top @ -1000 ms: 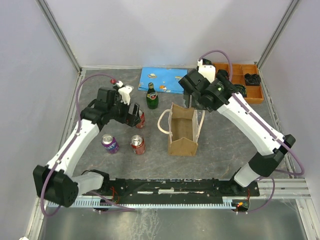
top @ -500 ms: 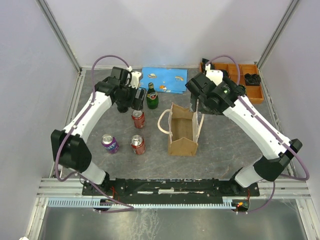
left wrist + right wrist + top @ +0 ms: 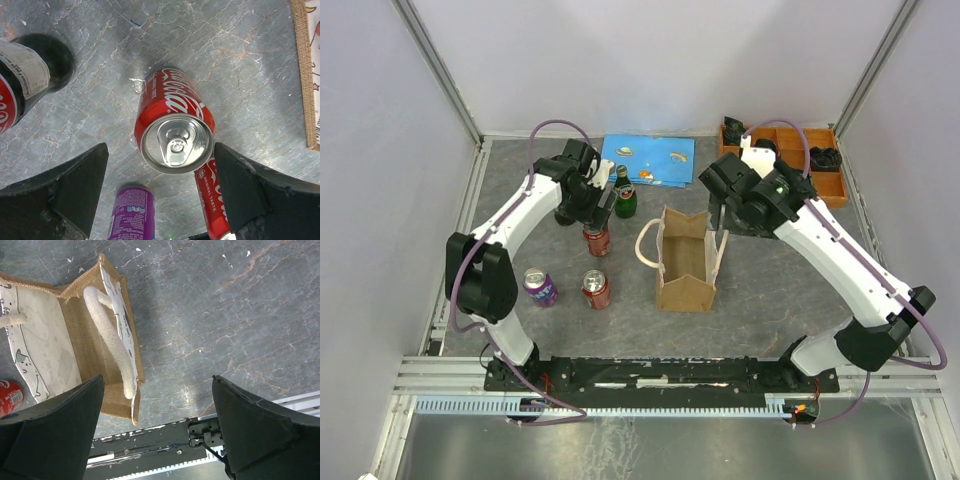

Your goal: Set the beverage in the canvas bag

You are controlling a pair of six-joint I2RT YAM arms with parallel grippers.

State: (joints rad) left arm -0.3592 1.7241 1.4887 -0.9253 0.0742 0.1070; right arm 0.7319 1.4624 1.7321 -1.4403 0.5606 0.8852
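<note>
Five drinks stand left of the canvas bag: a red cola can, a green bottle, a dark cola bottle, a purple can and a second red can. My left gripper hangs open just behind and above the first red can. In the left wrist view that can stands upright ahead of the wide-apart fingers, untouched. My right gripper is open over the bag's far right corner. In the right wrist view the bag stands open with its cream handle showing.
An orange compartment tray sits at the back right and a blue patterned cloth at the back centre. The black base rail runs along the near edge. In the left wrist view the dark bottle is close on the left.
The left arm has shifted slightly, lowering its gripper toward the red can. The right gripper has shifted slightly right along the bag's top.
</note>
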